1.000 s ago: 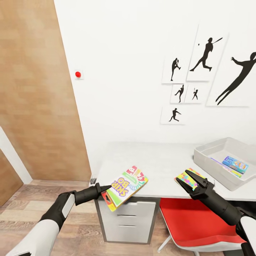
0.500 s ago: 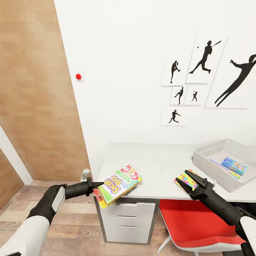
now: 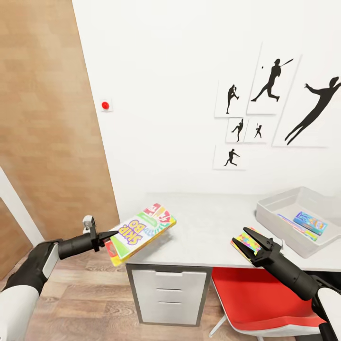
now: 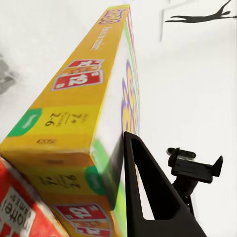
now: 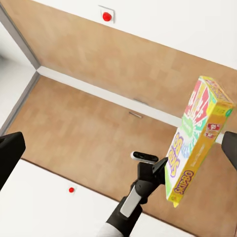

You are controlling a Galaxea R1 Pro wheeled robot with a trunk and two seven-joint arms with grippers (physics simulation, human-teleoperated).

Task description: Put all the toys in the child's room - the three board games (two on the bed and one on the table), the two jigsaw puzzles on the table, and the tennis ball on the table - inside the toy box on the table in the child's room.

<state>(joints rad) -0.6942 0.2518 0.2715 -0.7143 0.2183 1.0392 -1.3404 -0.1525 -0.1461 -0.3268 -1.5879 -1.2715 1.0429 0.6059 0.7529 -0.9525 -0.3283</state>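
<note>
My left gripper [image 3: 112, 235] is shut on the short edge of a board game [image 3: 141, 230], a yellow and green box that tilts in the air over the table's [image 3: 208, 222] front left corner. The left wrist view shows that game [image 4: 79, 123] against one finger [image 4: 148, 197]. In the right wrist view the board game [image 5: 197, 143] hangs from my left gripper [image 5: 165, 170]. My right gripper [image 3: 252, 240] is open, just above a jigsaw puzzle [image 3: 242, 240] at the table's front edge. The toy box [image 3: 274, 208] at the right holds a blue board game [image 3: 310, 222] and a thin colourful slab [image 3: 292, 224].
A red chair [image 3: 255, 293] stands under the table below my right arm. White drawers [image 3: 166, 293] fill the table's left end. A wood-panelled wall [image 3: 47, 142] and plank floor [image 3: 80, 303] lie to the left. Baseball posters [image 3: 272, 80] hang above the table.
My left arm has drawn back to the left and risen slightly with the board game, which has come off the table top. The right gripper has hardly moved.
</note>
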